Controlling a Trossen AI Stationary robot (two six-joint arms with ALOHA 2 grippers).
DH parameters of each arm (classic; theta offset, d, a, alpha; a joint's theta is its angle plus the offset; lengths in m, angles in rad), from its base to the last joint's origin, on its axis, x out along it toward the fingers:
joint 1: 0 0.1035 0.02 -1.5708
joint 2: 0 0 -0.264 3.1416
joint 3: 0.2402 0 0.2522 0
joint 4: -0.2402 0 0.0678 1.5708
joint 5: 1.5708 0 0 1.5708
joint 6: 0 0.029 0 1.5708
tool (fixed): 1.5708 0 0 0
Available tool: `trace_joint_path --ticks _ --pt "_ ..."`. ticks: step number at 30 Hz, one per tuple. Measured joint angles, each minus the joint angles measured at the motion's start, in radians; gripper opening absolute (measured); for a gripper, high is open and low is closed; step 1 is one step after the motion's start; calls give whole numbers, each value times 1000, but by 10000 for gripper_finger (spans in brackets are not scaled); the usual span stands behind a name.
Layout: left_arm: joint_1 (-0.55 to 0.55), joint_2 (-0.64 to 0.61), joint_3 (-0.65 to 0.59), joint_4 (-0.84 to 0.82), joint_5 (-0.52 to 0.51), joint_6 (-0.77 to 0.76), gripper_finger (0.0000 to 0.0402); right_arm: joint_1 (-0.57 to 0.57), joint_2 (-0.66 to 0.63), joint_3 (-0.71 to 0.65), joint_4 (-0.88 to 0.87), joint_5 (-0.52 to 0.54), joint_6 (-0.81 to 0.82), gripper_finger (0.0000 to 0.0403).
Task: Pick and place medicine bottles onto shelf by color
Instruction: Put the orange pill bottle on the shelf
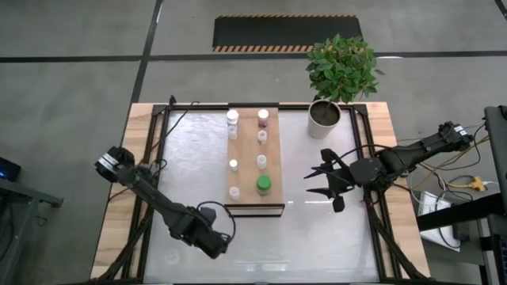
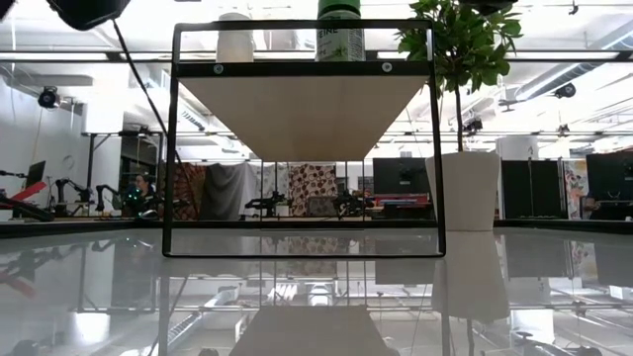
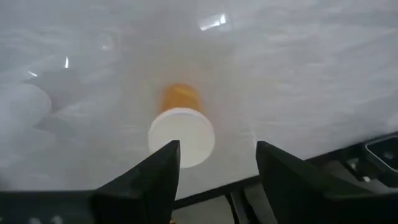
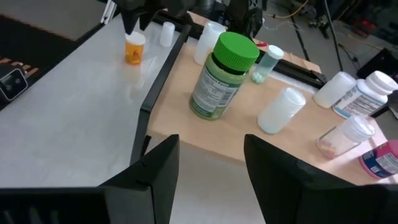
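Grey concrete floor with a hazard-striped mat surrounds the glossy white table [image 1: 317,229] in the high view, where the shelf [image 1: 247,170], a light-wood plank, lies near the table's middle carrying two rows of medicine bottles [image 1: 261,138]; the green-capped bottle [image 1: 263,185] stands at the shelf's near end, beside a white-capped one. A potted plant [image 1: 341,67] in a white pot stands off the shelf's far right corner. The left gripper [image 1: 214,241] hangs over the table just off the shelf's near left corner, while the right gripper [image 1: 321,182] sits to the right of the shelf, level with the green-capped bottle, fingers spread apart. In the low view the shelf [image 2: 305,109] is seen from below on its black frame, the green-capped bottle [image 2: 339,30] on top of it and the plant's pot [image 2: 465,188] to its right. The left wrist view looks down on an orange bottle [image 3: 181,124] with a white cap standing on the table, with the left gripper [image 3: 217,165] poised above it, jaws open and not touching it. The right wrist view shows the right gripper [image 4: 210,158] with jaws apart, facing the shelf [image 4: 249,124]; the green-capped bottle [image 4: 222,76] stands upright there among clear and white bottles, all standing upright, and the orange bottle [image 4: 134,48] stands on the table beyond the shelf.
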Motion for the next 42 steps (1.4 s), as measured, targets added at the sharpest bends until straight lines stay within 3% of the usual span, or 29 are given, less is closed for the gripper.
trace_joint_path --ticks 12,26,32,42 --pt "-42 27 -16 -4 -3 24 288 0 0 0 0 -27 15 171" --pt "-59 51 -77 12 -13 34 292 0 0 0 2 -26 48 171" --pt "-59 51 -88 51 -19 48 273 0 0 0 6 -26 57 171" --pt "-59 49 -85 55 -15 76 187 0 0 0 15 -26 68 171"
